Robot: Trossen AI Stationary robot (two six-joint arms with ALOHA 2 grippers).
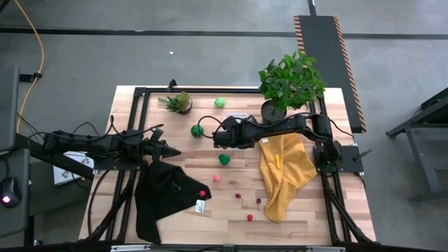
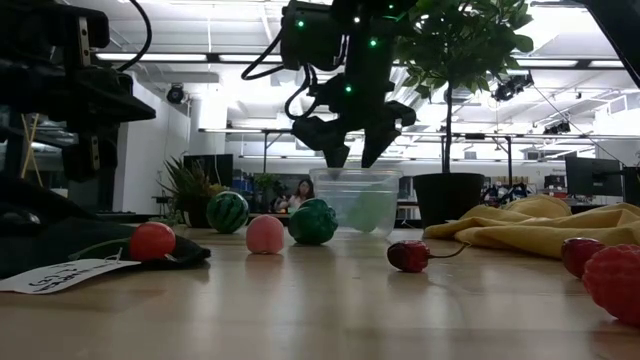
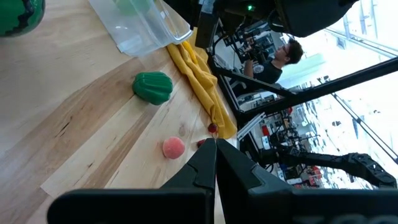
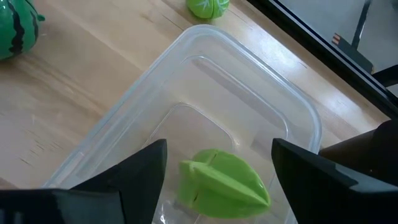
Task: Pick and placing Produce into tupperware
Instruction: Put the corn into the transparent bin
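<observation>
My right hand [image 4: 214, 163] hangs spread directly over the tupperware [image 4: 261, 93], the leafy piece [image 4: 225, 180] lying inside; the green ball [image 1: 224, 159] sits just beside it, nearer than my left hand [image 1: 170, 152], pressed together

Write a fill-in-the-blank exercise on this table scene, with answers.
1. The leafy light-green toy piece lies inside the clear plastic ____.
2. The right tool, hovering above that piece, is ____.
3. The left tool is ____.
4. The yellow toy piece lies on the ____ cloth.

Answers: container; open; shut; yellow
</observation>
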